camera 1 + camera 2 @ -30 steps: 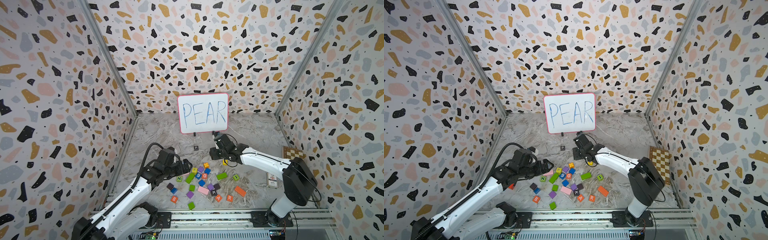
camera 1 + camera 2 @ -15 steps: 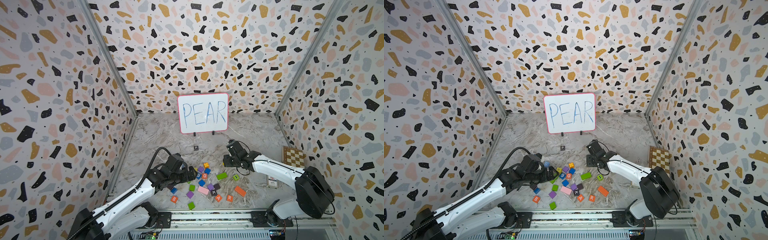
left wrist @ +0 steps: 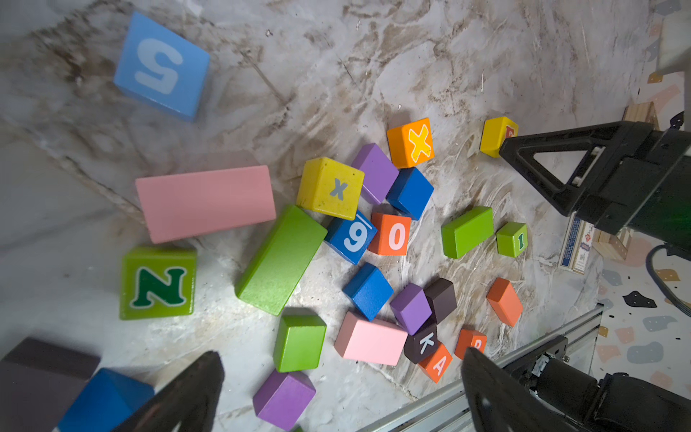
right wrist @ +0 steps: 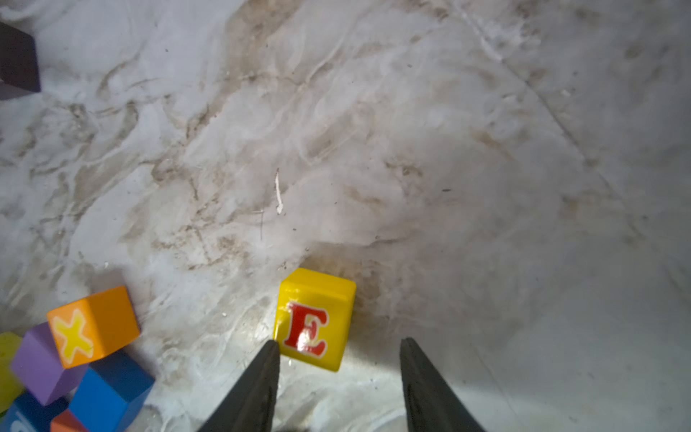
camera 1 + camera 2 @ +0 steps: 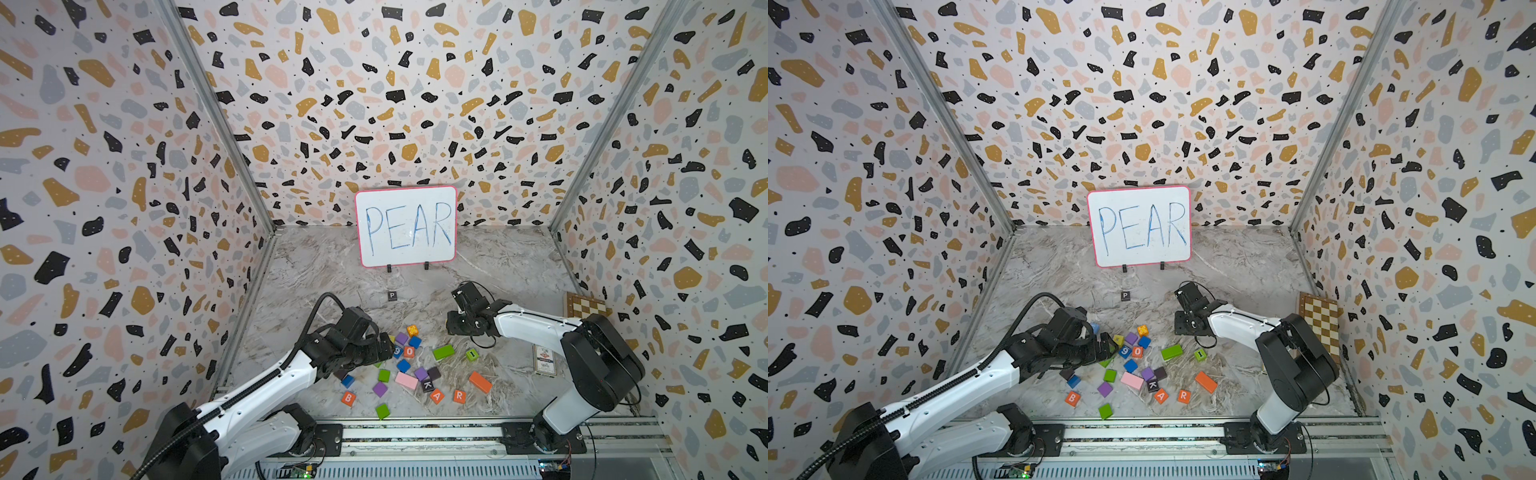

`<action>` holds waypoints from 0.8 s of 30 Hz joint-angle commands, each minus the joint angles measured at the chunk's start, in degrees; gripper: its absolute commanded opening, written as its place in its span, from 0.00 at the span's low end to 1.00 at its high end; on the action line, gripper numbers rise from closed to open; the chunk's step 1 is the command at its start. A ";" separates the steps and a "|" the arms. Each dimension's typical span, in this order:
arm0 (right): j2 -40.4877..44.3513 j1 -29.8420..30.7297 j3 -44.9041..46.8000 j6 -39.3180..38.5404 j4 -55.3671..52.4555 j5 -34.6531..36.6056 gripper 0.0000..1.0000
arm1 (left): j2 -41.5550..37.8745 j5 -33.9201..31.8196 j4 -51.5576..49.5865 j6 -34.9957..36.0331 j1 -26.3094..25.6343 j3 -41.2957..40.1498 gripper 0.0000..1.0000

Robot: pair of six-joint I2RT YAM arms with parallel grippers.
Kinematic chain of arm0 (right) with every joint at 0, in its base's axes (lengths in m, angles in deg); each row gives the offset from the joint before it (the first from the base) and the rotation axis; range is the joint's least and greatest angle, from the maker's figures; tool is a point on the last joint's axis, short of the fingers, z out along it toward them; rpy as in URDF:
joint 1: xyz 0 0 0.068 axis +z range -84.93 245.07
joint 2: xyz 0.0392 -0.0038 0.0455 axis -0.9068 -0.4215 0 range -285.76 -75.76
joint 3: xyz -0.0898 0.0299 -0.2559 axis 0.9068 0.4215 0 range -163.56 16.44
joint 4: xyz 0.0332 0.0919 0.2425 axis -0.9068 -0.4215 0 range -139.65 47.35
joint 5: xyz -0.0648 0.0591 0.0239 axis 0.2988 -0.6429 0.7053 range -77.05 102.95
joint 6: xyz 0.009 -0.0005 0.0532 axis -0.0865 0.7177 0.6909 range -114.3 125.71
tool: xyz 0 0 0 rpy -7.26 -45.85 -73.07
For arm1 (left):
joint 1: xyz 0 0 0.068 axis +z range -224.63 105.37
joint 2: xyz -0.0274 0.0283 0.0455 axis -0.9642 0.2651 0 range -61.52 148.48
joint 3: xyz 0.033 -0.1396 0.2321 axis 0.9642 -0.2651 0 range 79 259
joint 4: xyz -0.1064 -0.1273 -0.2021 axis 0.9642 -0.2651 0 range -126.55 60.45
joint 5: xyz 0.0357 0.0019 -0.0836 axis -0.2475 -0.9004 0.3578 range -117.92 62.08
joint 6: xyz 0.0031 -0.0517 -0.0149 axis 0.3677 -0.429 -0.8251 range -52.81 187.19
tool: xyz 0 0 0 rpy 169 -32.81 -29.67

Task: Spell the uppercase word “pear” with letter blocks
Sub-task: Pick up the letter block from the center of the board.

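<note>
The dark P block (image 5: 392, 296) stands alone in front of the whiteboard, also seen as the P block (image 5: 1125, 296). The orange A block (image 5: 436, 395) and R block (image 5: 459, 396) lie side by side near the front rail. The yellow E block (image 4: 314, 321) rests on the table just ahead of my right gripper (image 4: 340, 343). That gripper is open, and one fingertip (image 4: 275, 346) is at the block's corner. In both top views the right gripper (image 5: 451, 326) hides the E block. My left gripper (image 3: 342, 364) hangs open and empty over the block pile, near the yellow X block.
A pile of coloured blocks spreads between the arms, including an orange B cube (image 5: 348, 398) and a dark K cube (image 5: 427, 385). The PEAR whiteboard (image 5: 406, 226) stands at the back. A chessboard (image 5: 586, 305) and a card box (image 5: 544, 360) lie at the right.
My right gripper has moved away from the P block, to the right and toward the front, down to the E block. My left gripper has moved right, over the pile.
</note>
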 commanded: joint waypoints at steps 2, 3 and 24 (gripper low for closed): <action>-1.07 -0.17 -2.63 -0.15 0.54 -0.70 0.54 | 0.26 -0.80 0.77 1.81 -0.22 1.76 0.99; -1.37 -0.20 -2.89 -0.19 0.53 -0.88 0.54 | 0.28 -0.98 0.60 2.08 -0.17 1.93 0.99; 5.31 0.88 0.25 2.89 -2.56 -4.51 0.55 | 1.24 -0.83 1.10 2.97 -0.23 2.13 0.99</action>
